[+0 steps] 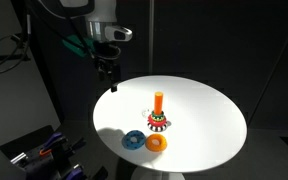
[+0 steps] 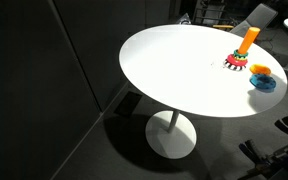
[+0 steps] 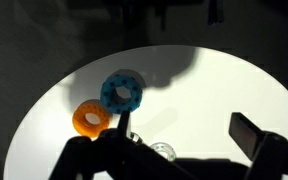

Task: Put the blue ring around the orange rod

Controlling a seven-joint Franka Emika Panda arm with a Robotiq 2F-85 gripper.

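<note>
My fingers [image 3: 252, 135] hang spread apart and hold nothing, bare white bench [image 1: 204, 110] showing between them in the wrist view; in an exterior view they hover above the bench's rim, well apart from everything on it; the blue ring [image 1: 134, 140] lies flat on the bench, just beside the yellow-orange ring [image 1: 157, 143]; the orange rod [image 1: 158, 102] stands upright on its ridged base [image 1: 159, 123], near both rings, with a red and a green ring around it.

Smooth matt white table [image 1: 209, 110]; glossy plastic blue ring [image 3: 122, 90].
</note>
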